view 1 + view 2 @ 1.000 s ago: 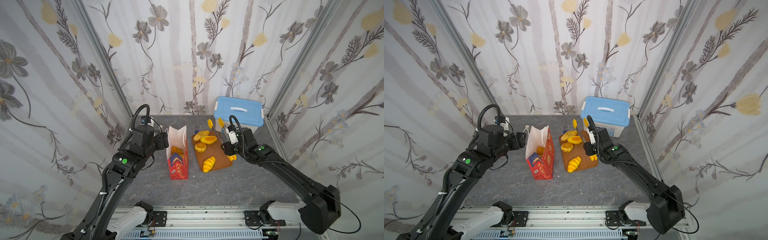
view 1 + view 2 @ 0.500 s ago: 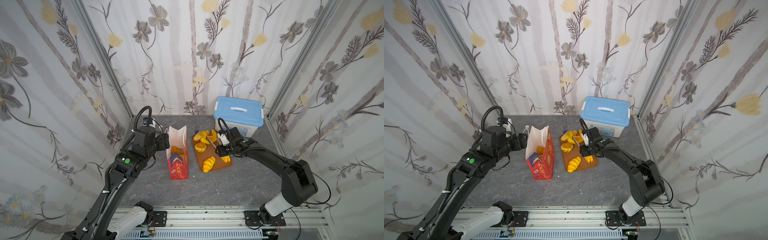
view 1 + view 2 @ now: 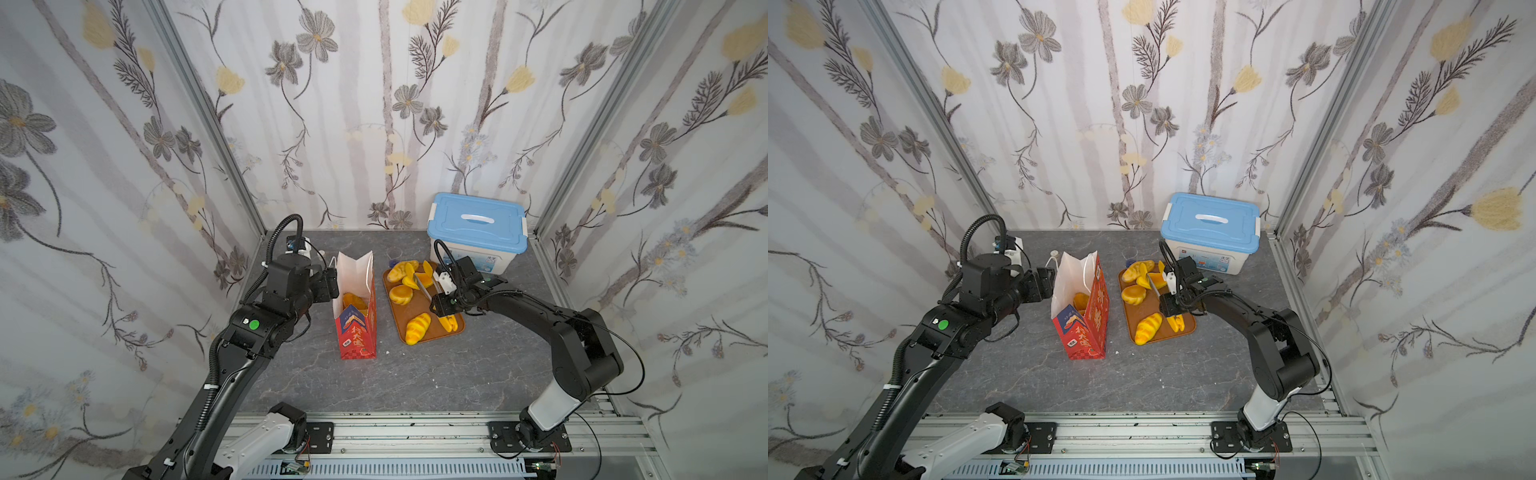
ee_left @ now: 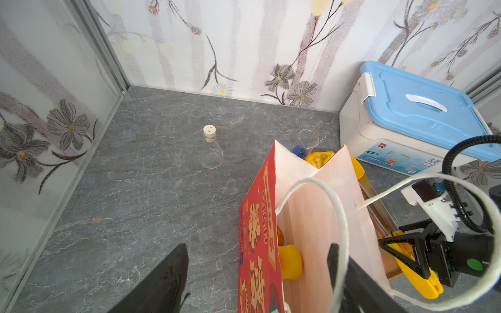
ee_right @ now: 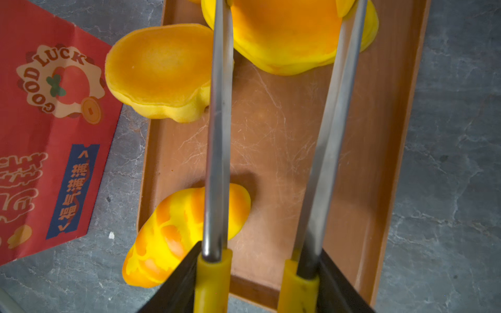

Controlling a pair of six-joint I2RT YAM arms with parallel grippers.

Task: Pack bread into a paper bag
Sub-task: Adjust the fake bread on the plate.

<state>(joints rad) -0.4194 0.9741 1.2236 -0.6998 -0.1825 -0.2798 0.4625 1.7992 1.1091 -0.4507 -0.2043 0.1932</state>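
Note:
The red paper bag [image 3: 357, 332] [image 3: 1086, 324] stands open, with bread [image 3: 353, 300] [image 4: 290, 261] inside. My left gripper [image 3: 331, 284] [image 4: 257, 246] is open, both fingers outside the bag, up by its left rim. Right of the bag, the brown tray [image 3: 415, 309] [image 5: 271, 162] holds a striped loaf [image 3: 417, 327] [image 5: 173, 233], a round bun [image 3: 401, 294] [image 5: 160, 70] and an oval loaf [image 3: 399, 269]. My right gripper [image 3: 440, 309] [image 5: 257, 257] is part open, holding the tongs [image 3: 424, 286] [image 5: 217, 135]. Their arms straddle a bun [image 5: 284, 35] at the tray's far end.
A white box with a blue lid [image 3: 478, 222] [image 4: 420, 108] stands at the back right, close behind the tray. A glass flask [image 4: 211, 154] and a small clear cup [image 4: 306, 141] stand behind the bag. Flowered walls close in three sides.
My right gripper has swung the tongs down from a raised pose onto the far end of the tray. The left arm and the bag have barely moved.

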